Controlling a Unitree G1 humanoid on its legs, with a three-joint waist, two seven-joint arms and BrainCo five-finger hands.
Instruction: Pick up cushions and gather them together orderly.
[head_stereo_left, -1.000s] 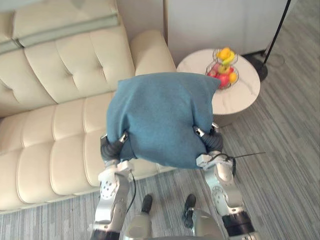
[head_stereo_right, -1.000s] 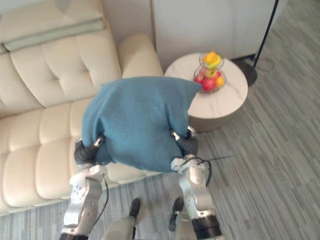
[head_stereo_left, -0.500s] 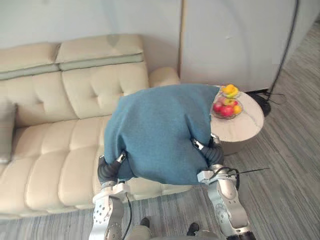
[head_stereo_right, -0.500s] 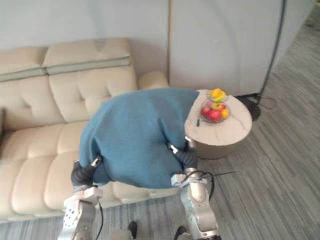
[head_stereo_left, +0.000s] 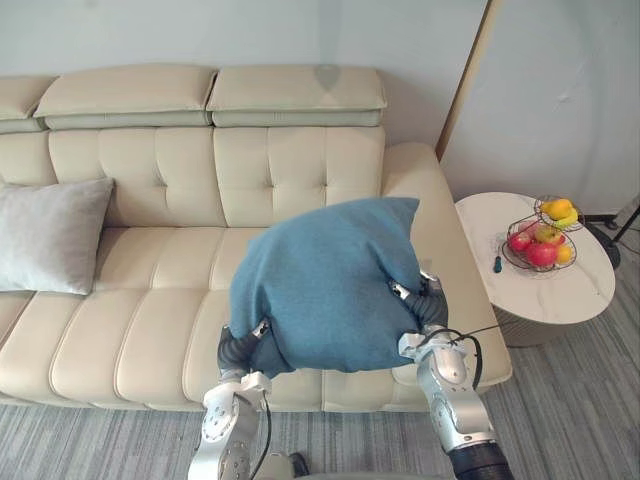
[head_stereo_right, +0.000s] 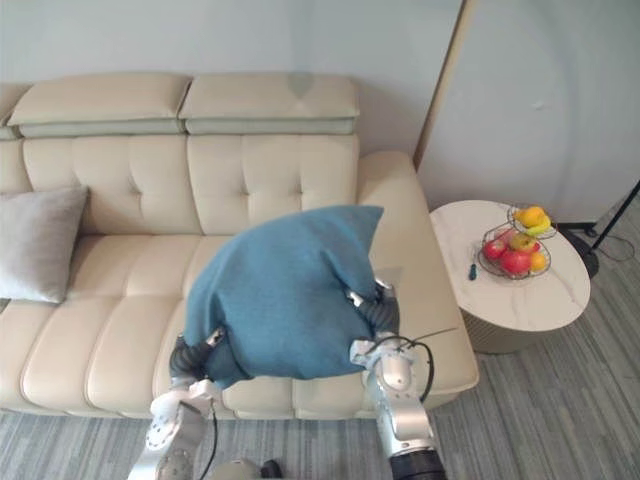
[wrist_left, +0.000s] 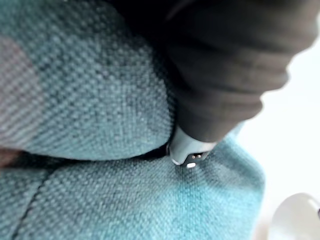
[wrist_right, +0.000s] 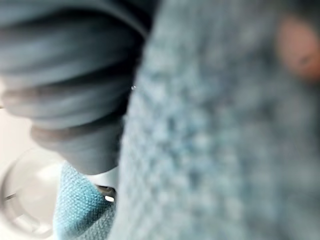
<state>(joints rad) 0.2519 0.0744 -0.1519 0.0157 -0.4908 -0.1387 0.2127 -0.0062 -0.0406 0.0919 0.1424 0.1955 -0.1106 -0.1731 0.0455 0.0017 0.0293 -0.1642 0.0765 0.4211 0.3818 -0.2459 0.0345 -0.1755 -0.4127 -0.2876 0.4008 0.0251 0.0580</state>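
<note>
The sofa's (head_stereo_left: 130, 340) middle seat is left bare between the grey cushion (head_stereo_left: 50, 235), propped at the sofa's left end, and the blue cushion (head_stereo_left: 325, 285), held over its right seat. Beyond the sofa's right arm, passage is blocked by the table (head_stereo_left: 560, 298), where a fruit basket (head_stereo_left: 540, 242) stands.

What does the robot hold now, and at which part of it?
The blue cushion, carried between the left hand and the right hand, one at each lower side of it.
</note>
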